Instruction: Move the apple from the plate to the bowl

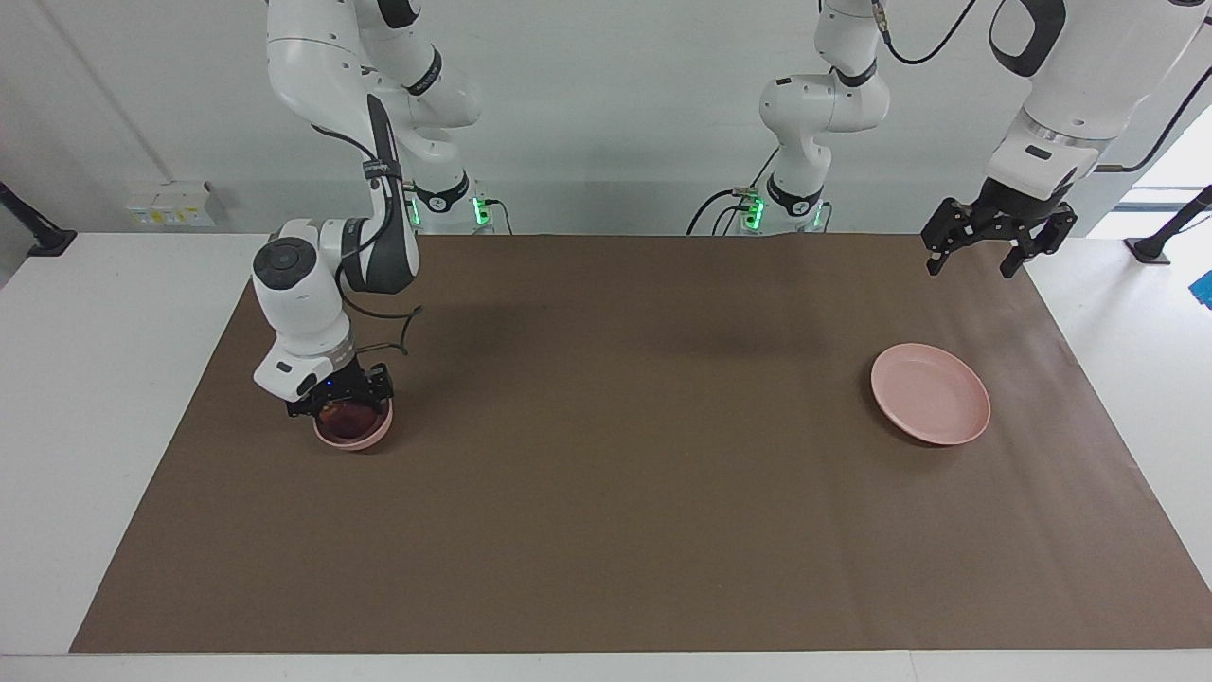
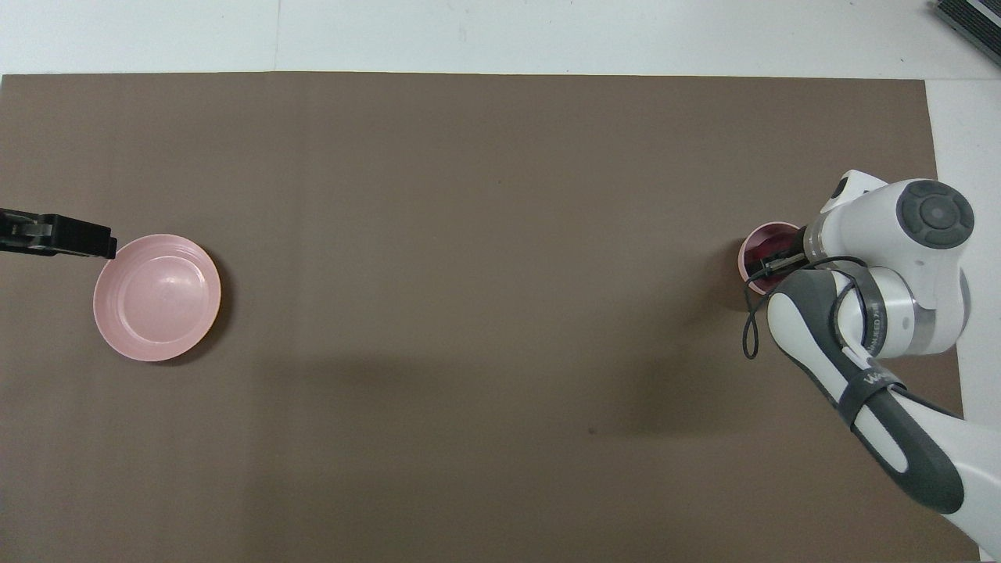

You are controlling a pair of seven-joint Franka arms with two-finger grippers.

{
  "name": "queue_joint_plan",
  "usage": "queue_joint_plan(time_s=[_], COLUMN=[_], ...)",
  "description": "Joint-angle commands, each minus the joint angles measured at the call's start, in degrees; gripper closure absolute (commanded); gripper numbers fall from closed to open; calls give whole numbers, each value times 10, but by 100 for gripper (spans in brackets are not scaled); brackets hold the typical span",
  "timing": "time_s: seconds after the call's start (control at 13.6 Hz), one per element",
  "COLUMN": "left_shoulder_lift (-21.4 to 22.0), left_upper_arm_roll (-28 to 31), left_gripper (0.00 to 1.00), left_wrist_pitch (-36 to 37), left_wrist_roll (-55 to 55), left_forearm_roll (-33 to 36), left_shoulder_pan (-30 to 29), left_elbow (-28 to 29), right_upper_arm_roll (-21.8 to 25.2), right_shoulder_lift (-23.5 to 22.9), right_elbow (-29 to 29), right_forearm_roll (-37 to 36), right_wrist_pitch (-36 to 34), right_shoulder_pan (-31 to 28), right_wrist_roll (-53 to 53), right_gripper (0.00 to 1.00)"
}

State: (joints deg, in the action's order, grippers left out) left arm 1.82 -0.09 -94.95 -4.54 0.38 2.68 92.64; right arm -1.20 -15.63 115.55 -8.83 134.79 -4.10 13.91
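The dark red apple (image 1: 347, 414) lies in the small pink bowl (image 1: 358, 438) toward the right arm's end of the table. My right gripper (image 1: 341, 398) sits low over the bowl, right at the apple, and I cannot make out whether it still grips it. In the overhead view the right arm's wrist hides most of the bowl (image 2: 760, 234), with a sliver of apple (image 2: 757, 252) showing. The flat pink plate (image 1: 931, 393) lies bare toward the left arm's end. My left gripper (image 1: 975, 256) hangs open and holds nothing, up in the air beside the plate.
A brown mat (image 1: 606, 493) covers the table, with white table surface (image 1: 95, 379) around it. A loose black cable (image 2: 749, 332) dangles from the right arm's wrist beside the bowl.
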Motion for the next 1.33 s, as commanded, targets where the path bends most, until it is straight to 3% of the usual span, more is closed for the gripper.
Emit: queue_joint_plan(time_s=[0.0, 0.59, 0.89, 1.25], left_shoulder_lift=[10, 10, 10, 10], left_upper_arm_roll=[2, 16, 16, 16], left_gripper=[0, 0, 0, 0], left_wrist_pitch=[7, 10, 10, 10], left_wrist_roll=[-10, -11, -11, -11], left_forearm_roll=[1, 2, 2, 1], left_shoulder_pan=[1, -5, -4, -4], left_elbow=[2, 0, 1, 1], right_upper_arm_roll=[-6, -6, -7, -8], right_shoulder_lift=[-5, 17, 89, 150], right_elbow=[-6, -17, -55, -158], right_forearm_roll=[-21, -16, 21, 71], right_wrist_pitch=[6, -19, -122, -323], right_shoulder_pan=[-6, -5, -2, 0], right_wrist_roll=[-20, -19, -50, -110], right_gripper=[0, 0, 0, 0])
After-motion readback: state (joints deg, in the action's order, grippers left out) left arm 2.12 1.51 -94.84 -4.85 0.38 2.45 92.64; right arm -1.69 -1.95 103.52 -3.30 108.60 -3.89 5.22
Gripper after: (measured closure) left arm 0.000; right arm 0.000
